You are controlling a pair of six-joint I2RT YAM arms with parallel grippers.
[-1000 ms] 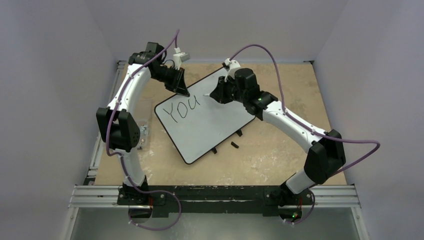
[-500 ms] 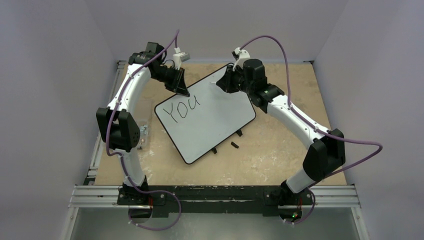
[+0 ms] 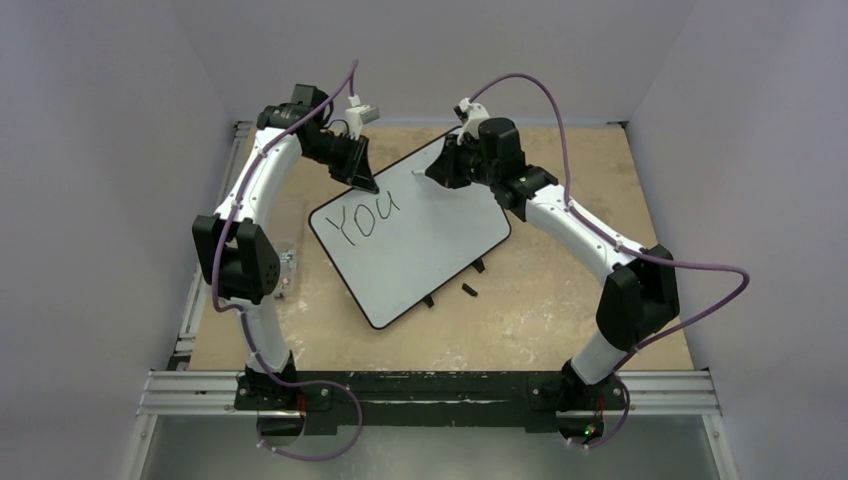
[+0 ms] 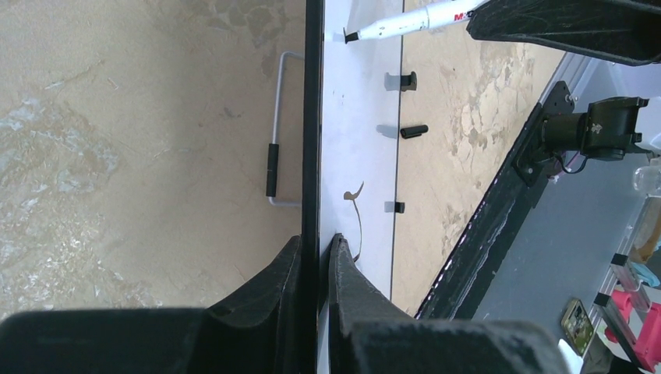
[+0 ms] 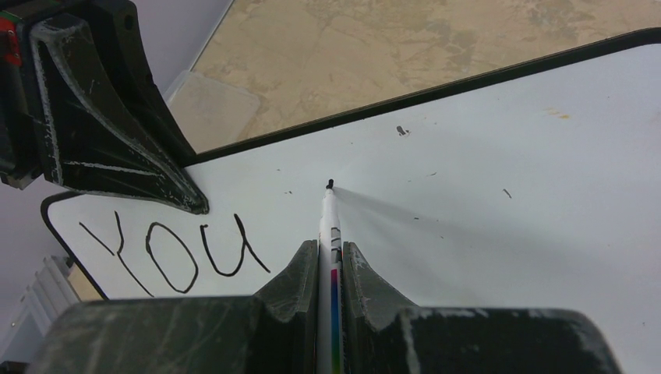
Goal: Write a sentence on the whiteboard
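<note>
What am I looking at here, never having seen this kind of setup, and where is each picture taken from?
This is a robot: a left arm and a right arm bolted at the near edge of a table. One picture looks down from above and behind; the other two come from a camera on each wrist, each showing its own claw. On the table rests a whiteboard with YOU written in black, and a small black piece beside it. The left claw is shut on the whiteboard's edge. The right claw is shut on a marker, its tip at the board just past the word; whether it touches, I cannot tell.
</note>
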